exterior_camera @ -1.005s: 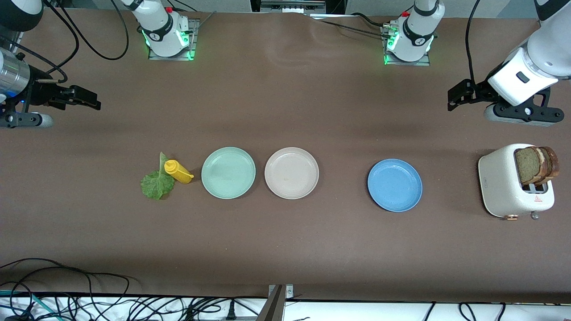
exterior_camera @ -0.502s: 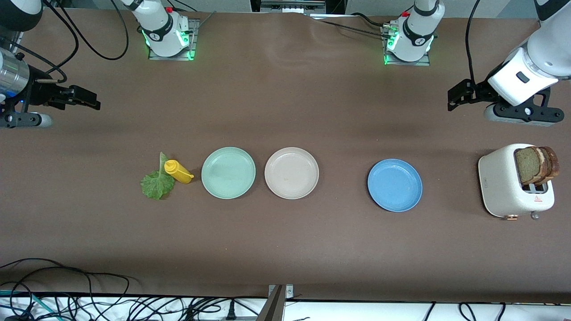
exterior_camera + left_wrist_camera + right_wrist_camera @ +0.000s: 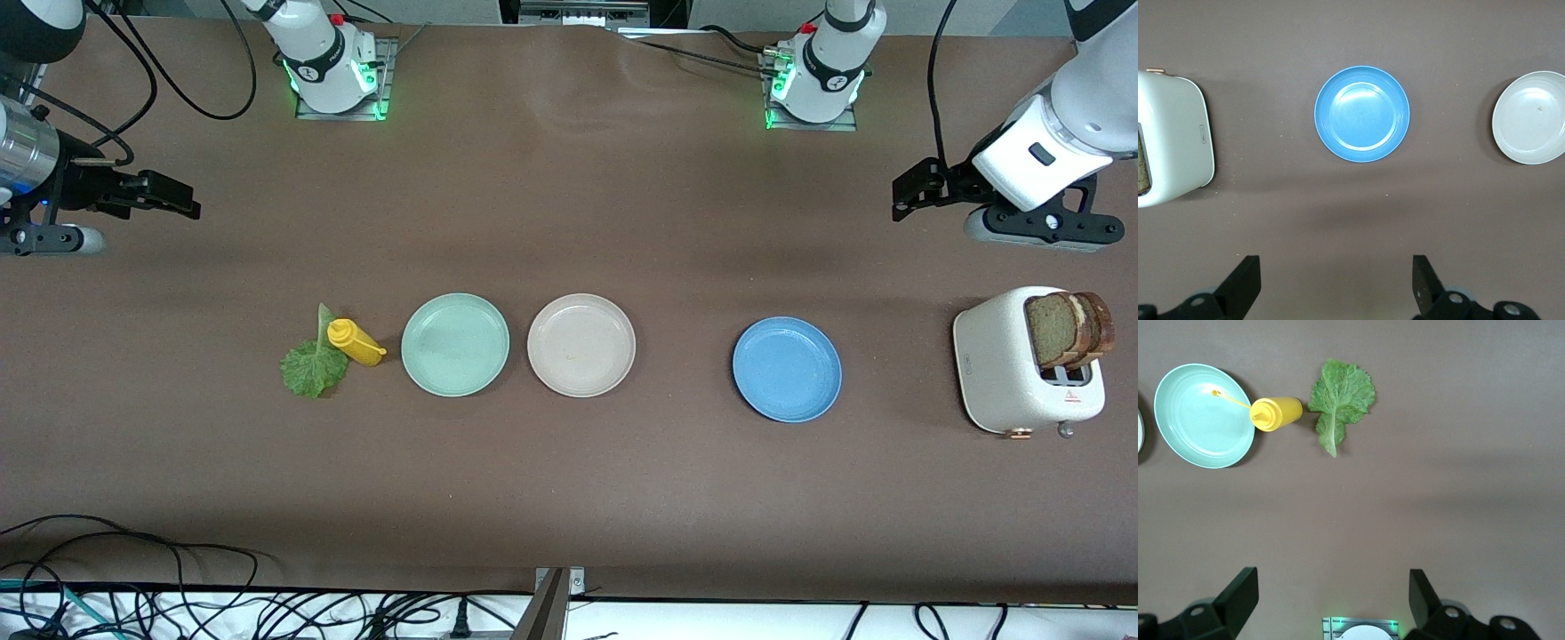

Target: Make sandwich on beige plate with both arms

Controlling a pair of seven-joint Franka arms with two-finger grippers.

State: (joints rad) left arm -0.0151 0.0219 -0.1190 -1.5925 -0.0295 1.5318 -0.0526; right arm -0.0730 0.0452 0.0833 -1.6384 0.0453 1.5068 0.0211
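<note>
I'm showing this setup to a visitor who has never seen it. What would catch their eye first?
Probably the row of three plates across the middle of the table: a mint-green plate, the beige plate beside it, and a blue plate toward the left arm's end. Next, the white toaster with bread slices standing up out of it at that end, and the yellow squeeze bottle lying by a lettuce leaf beside the mint-green plate.
</note>
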